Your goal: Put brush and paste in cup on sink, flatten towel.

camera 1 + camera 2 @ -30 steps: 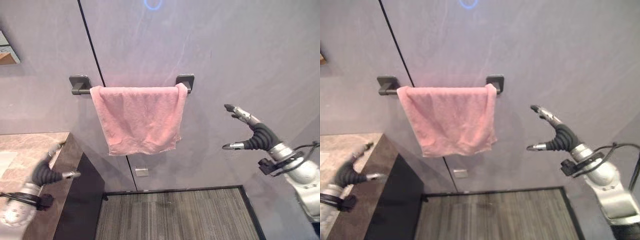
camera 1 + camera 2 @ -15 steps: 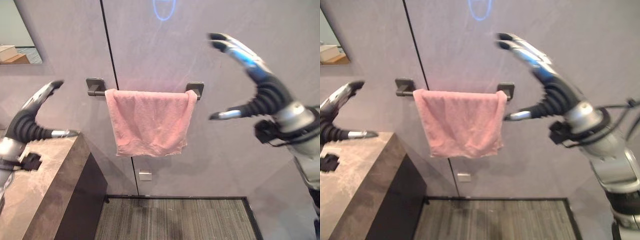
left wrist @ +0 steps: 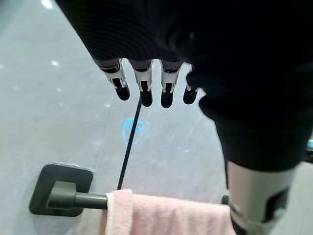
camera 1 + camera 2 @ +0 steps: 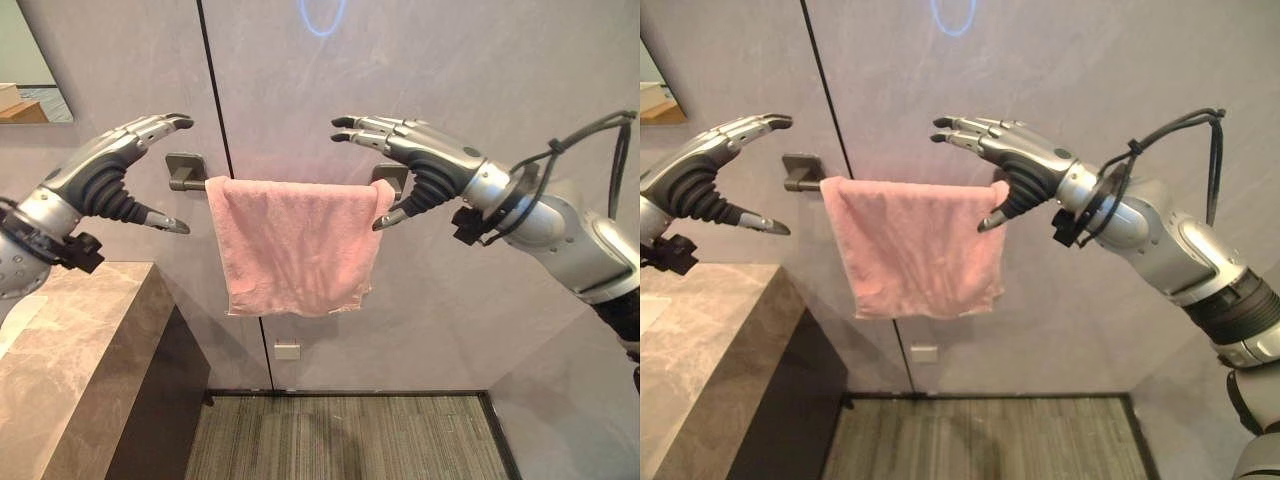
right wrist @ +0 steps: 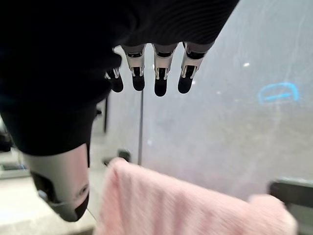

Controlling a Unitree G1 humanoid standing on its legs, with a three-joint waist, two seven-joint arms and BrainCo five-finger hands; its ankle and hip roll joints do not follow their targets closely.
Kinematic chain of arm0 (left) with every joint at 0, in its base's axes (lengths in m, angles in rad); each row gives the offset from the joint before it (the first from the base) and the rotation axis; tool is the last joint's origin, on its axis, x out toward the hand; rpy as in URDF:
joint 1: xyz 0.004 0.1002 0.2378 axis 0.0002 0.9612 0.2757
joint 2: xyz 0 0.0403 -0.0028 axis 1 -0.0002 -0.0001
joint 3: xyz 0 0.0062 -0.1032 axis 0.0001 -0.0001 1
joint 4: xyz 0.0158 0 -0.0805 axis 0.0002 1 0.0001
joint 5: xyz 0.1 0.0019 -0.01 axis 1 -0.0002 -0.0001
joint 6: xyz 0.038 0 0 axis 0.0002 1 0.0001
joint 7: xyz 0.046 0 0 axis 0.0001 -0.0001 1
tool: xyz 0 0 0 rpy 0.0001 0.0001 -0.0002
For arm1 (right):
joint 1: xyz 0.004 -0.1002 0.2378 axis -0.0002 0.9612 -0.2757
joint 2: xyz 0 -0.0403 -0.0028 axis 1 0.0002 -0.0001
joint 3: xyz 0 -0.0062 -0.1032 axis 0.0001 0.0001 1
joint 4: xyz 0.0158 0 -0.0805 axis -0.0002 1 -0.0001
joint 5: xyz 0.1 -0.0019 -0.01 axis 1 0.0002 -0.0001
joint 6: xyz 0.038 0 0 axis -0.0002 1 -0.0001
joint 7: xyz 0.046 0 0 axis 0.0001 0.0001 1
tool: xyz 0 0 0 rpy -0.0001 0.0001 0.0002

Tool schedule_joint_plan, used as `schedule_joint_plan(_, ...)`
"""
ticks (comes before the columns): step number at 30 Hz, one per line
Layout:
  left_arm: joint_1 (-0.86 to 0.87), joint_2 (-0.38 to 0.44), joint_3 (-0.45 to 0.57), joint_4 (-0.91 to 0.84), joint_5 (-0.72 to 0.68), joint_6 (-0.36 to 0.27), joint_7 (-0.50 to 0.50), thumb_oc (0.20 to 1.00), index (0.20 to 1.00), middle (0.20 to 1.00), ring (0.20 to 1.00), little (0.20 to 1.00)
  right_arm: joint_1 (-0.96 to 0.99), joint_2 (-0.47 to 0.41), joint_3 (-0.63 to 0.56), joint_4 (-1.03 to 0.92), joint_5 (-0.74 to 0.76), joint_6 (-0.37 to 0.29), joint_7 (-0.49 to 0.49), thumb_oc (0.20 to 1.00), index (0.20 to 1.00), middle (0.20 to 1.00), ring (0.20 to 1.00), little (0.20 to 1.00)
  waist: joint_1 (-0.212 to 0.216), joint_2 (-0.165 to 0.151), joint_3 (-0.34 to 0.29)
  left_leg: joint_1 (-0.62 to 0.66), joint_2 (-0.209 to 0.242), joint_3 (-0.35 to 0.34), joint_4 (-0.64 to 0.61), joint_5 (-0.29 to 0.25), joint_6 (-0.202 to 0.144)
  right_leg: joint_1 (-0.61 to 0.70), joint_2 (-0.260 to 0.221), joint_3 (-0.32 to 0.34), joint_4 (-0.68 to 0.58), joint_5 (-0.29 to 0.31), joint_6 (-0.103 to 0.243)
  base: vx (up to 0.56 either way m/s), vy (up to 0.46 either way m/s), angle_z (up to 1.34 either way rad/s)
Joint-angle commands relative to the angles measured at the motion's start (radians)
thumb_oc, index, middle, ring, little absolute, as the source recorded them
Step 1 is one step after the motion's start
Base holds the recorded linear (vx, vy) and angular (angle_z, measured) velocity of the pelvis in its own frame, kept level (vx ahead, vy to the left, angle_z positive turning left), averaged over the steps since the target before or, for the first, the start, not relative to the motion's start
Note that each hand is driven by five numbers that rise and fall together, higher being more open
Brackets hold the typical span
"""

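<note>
Rising from low positions a second ago, both hands now stand at the height of the towel bar (image 4: 190,183), one at each end of the pink towel (image 4: 295,245). The left hand (image 4: 105,180) was down beside the stone counter (image 4: 70,350) and is now just outside the left bracket of the bar; the right hand (image 4: 415,170) was out at the right, well apart from the cloth, and its thumb now points at the towel's right top corner, very near it or perhaps touching (I cannot tell which). The fingers of both hands are straight and spread, thumb apart, and they hold nothing; each wrist view shows the same, with the dark fingertips (image 3: 142,95) over the bar and the cloth below them.

The towel hangs over the bar, bunched a little toward the middle, with a crooked lower edge. I judge that the towel step is now beginning: the hands frame the cloth and seem ready to move in toward each other. Brush, paste and cup are not visible from here.
</note>
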Motion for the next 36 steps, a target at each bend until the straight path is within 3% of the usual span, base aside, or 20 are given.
schedule_joint_plan(1, -0.116, 0.045, -0.054, 0.061, 0.017, 0.004, 0.031, 1.000, 1.000, 1.000, 1.000, 1.000, -0.137, 0.021, 0.063, 0.045, -0.025, 0.029, -0.009, 1.000, 1.000, 1.000, 1.000, 1.000, -0.002, -0.014, -0.015, 0.059, -0.026, 0.042, 0.006, -0.041, 0.025, -0.055, -0.046, 0.015, 0.056, 0.076, 0.043, 0.00, 0.000, 0.00)
schedule_joint_plan(6, -0.372, -0.016, -0.295, 0.161, 0.068, 0.040, 0.032, 1.000, 1.000, 1.000, 1.000, 1.000, -0.225, 0.112, 0.150, 0.184, -0.072, 0.074, 0.005, 1.000, 1.000, 1.000, 1.000, 1.000, -0.003, -0.013, -0.018, 0.054, -0.024, 0.043, 0.006, -0.038, 0.024, -0.055, -0.045, 0.014, 0.050, 0.078, 0.042, 0.00, 0.000, 0.00)
schedule_joint_plan(12, -0.524, -0.112, -0.427, 0.227, 0.078, 0.061, 0.028, 1.000, 1.000, 1.000, 1.000, 1.000, -0.260, 0.224, 0.194, 0.308, -0.116, 0.101, 0.010, 1.000, 1.000, 1.000, 1.000, 1.000, 0.001, -0.014, -0.021, 0.047, -0.024, 0.038, 0.006, -0.036, 0.024, -0.058, -0.045, 0.012, 0.046, 0.080, 0.040, 0.00, 0.000, 0.00)
schedule_joint_plan(15, -0.595, -0.207, -0.485, 0.302, 0.100, 0.086, 0.039, 1.000, 1.000, 1.000, 1.000, 1.000, -0.265, 0.342, 0.202, 0.446, -0.135, 0.139, 0.002, 1.000, 1.000, 1.000, 1.000, 1.000, 0.002, -0.013, -0.022, 0.042, -0.023, 0.033, 0.006, -0.034, 0.025, -0.058, -0.043, 0.010, 0.046, 0.077, 0.036, 0.00, 0.000, 0.00)
schedule_joint_plan(19, -0.645, -0.346, -0.522, 0.378, 0.121, 0.112, 0.033, 1.000, 1.000, 1.000, 1.000, 1.000, -0.269, 0.491, 0.218, 0.622, -0.141, 0.183, 0.016, 1.000, 1.000, 1.000, 1.000, 1.000, 0.002, -0.010, -0.024, 0.041, -0.022, 0.026, 0.006, -0.032, 0.026, -0.054, -0.041, 0.008, 0.045, 0.072, 0.029, -0.01, -0.007, 0.02)
schedule_joint_plan(26, -0.661, -0.507, -0.549, 0.483, 0.189, 0.145, 0.027, 1.000, 1.000, 1.000, 1.000, 1.000, -0.287, 0.611, 0.227, 0.814, -0.186, 0.214, -0.004, 1.000, 1.000, 1.000, 1.000, 1.000, 0.002, -0.010, -0.032, 0.038, -0.021, 0.015, 0.007, -0.030, 0.026, -0.048, -0.037, 0.003, 0.048, 0.069, 0.023, -0.01, -0.006, 0.02)
schedule_joint_plan(30, -0.663, -0.554, -0.556, 0.513, 0.228, 0.160, 0.029, 1.000, 1.000, 1.000, 1.000, 1.000, -0.287, 0.635, 0.221, 0.848, -0.214, 0.228, -0.003, 1.000, 1.000, 1.000, 1.000, 1.000, 0.001, -0.011, -0.033, 0.033, -0.024, 0.011, 0.008, -0.020, 0.028, -0.052, -0.037, 0.002, 0.053, 0.076, 0.018, -0.03, -0.003, 0.02)
schedule_joint_plan(36, -0.633, -0.545, -0.541, 0.495, 0.279, 0.177, 0.014, 1.000, 1.000, 1.000, 1.000, 1.000, -0.277, 0.614, 0.211, 0.812, -0.256, 0.238, 0.011, 1.000, 1.000, 1.000, 1.000, 1.000, -0.001, -0.006, -0.036, 0.034, -0.027, 0.008, 0.009, -0.023, 0.031, -0.053, -0.038, 0.008, 0.056, 0.075, 0.017, -0.01, 0.000, 0.01)
